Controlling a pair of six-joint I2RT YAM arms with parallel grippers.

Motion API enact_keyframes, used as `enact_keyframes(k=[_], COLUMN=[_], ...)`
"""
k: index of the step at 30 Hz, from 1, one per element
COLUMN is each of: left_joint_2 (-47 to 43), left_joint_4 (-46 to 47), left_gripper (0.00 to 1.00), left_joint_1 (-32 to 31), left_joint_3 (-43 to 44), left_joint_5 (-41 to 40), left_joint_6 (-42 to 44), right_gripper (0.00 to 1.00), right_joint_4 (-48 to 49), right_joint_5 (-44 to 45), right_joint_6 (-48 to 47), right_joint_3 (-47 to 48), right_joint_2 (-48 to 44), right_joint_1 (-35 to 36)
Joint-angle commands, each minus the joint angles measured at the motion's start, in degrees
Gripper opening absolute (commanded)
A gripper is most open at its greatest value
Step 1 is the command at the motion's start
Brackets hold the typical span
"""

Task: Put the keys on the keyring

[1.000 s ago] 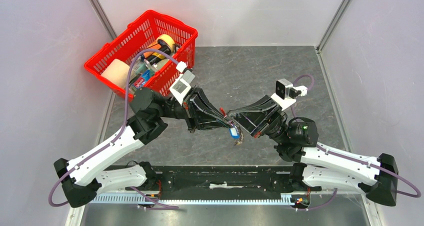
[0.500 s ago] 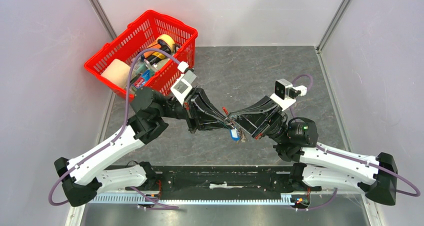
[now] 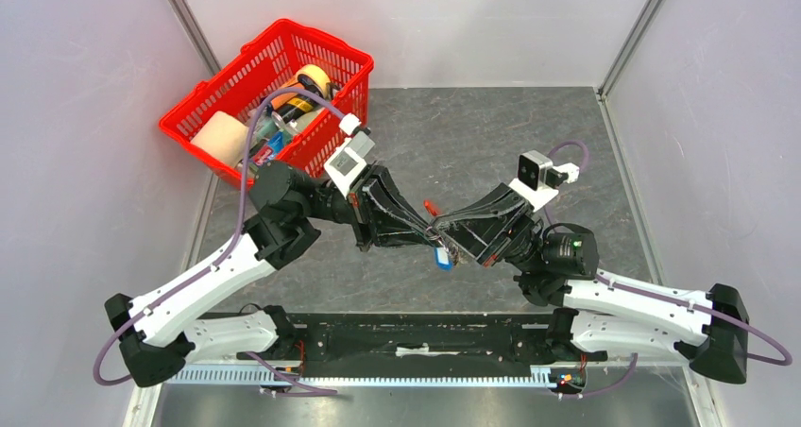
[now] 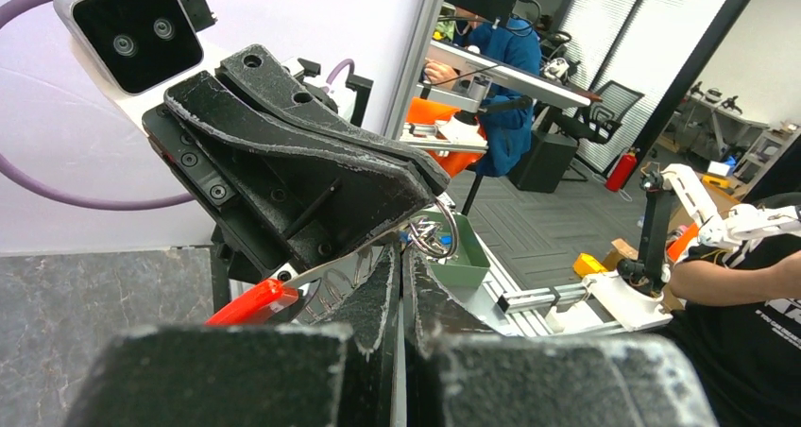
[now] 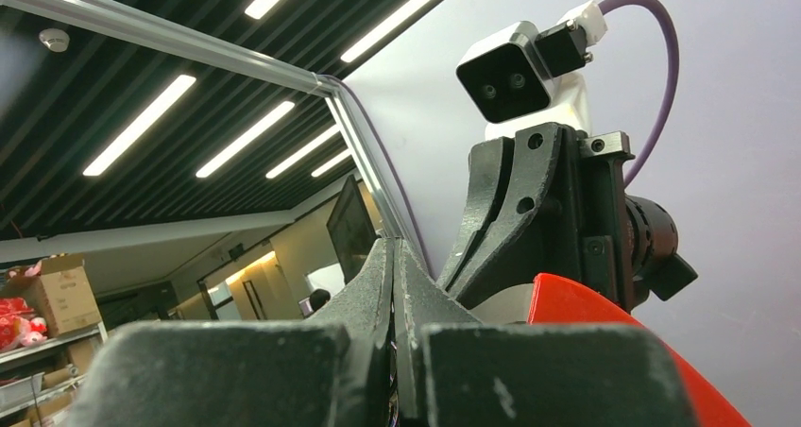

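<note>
Black and scuffed, the left pincer (image 4: 400, 262) had its jaws pressed flat together, and the right pincer (image 5: 394, 257) was closed just as tightly. The two met tip to tip in mid-air above the grey marbled tabletop (image 3: 491, 144). At that meeting point sat the keyring, a silvery wire ring, and a key with a red plastic head. The key's red head lay just beside the left fingertips, under the right pincer's housing, and the silvery wire loop (image 4: 436, 238) showed just beyond the tips. Which jaws actually pinched the ring could not be told.

A blue plastic key tag with a white label hung directly beneath the joined tips, off the tabletop and touching or almost touching the metal ring. Whether the red key was already threaded on was too small to see.

By that look the task stood late in the threading step: both things lifted and brought together. Seating the key and releasing seemed left. A red plastic mesh basket (image 3: 203, 101) stood well apart at the far left.
</note>
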Motion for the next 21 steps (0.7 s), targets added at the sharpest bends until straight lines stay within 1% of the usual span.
enact_keyframes(k=[1,6,14,18,19,21], left_joint_2=[1.5,1.6,1.2,0.8,0.6,0.1], left_joint_4=[3.3,2.9,1.8,1.2,1.2,0.9], left_gripper=[0.02,0.02,0.02,0.02,0.03,0.08], left_joint_1=[0.6,0.5,0.6,0.5,0.5,0.5], left_joint_3=[3.1,3.6,3.5,2.7,2.2,1.3], left_joint_5=[-6.3,-6.2,-6.7,-6.8,-7.0,-7.2], left_joint_6=[-1.0,-1.0,-0.8,-0.9,-1.0,-1.0], right_gripper=[0.0,0.0,0.0,0.0,0.0,0.0], right_joint_4=[-1.7,-1.3,-6.3,-6.4,-6.4,-6.4], right_joint_5=[-6.3,-6.7,-5.6,-5.3,-5.2,-4.9], right_joint_6=[0.5,-0.2,-6.9,-8.1,-8.2,-8.4], right_joint_3=[-0.1,-0.1,-0.3,-0.3,-0.4,-0.4], right_joint_2=[2.4,3.7,2.2,1.6,1.3,0.8], right_joint_1=[2.4,3.7,6.1,6.7,6.8,6.8])
